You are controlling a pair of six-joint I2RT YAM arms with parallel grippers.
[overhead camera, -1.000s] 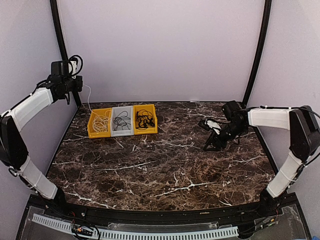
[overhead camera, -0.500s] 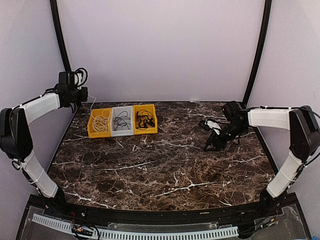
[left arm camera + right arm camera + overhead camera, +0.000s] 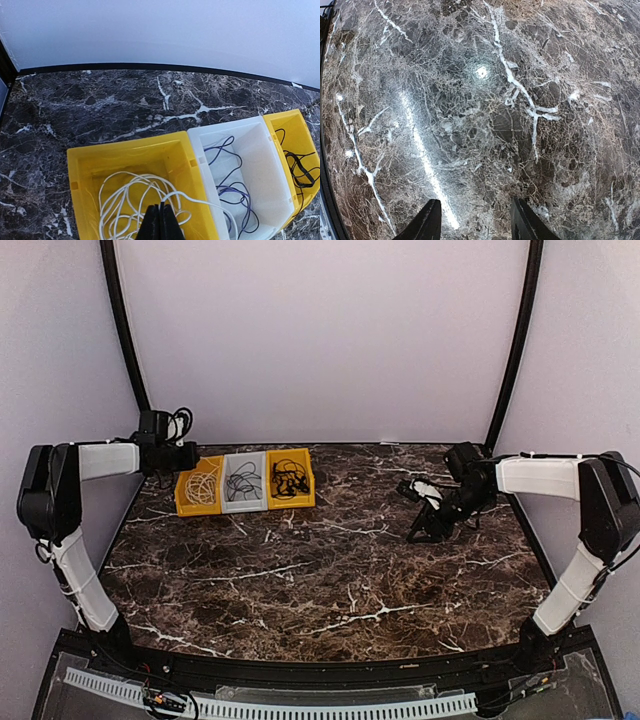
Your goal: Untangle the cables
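Observation:
Three cables lie apart in a row of bins. The white cable (image 3: pixel 120 200) is coiled in the left yellow bin (image 3: pixel 130 152), with one strand running up to my left gripper. A grey-purple cable (image 3: pixel 227 190) lies in that white bin. A black cable (image 3: pixel 300 167) is in the right yellow bin (image 3: pixel 292 122). My left gripper (image 3: pixel 161 212) hangs just above the left yellow bin (image 3: pixel 183 502), shut, and the white strand comes out at its tips. My right gripper (image 3: pixel 476 207) stands open over bare marble at the right (image 3: pixel 424 528), holding nothing.
The three bins (image 3: pixel 244 502) sit at the table's back left, close to the rear edge and the black corner post (image 3: pixel 128 340). The dark marble table (image 3: pixel 330 580) stretches between the two arms. A white wall stands right behind the bins.
My left arm has come down and to the right from high by the post, lowering the held strand of the white cable toward the left yellow bin. The right arm has not moved.

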